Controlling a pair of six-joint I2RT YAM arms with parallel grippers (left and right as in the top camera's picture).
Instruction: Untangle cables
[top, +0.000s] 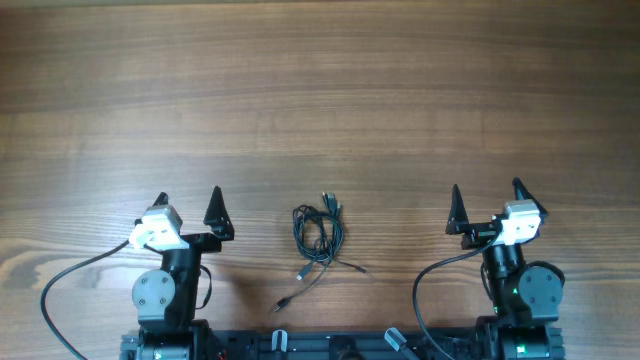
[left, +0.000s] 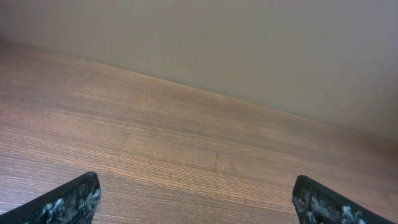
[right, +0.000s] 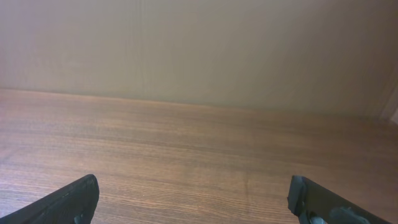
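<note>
My left tool (top: 188, 195) and right tool (top: 486, 186) both wide, empty, cables (top: 319, 232) bundled at lower centre on wood-grain bench (top: 320, 80), beige wall (right: 199, 43) beyond

wood-grain table (top: 320, 90), plain beige wall (right: 199, 50)

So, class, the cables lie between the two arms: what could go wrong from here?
1. The cables are thin and coiled together; a gripper could pinch several strands at once and tighten the tangle.
2. Neither wrist view shows them, so the left gripper and right gripper would approach on the overhead view alone.
3. Loose ends trail toward the robot; one pull may drag the whole bundle.
</note>
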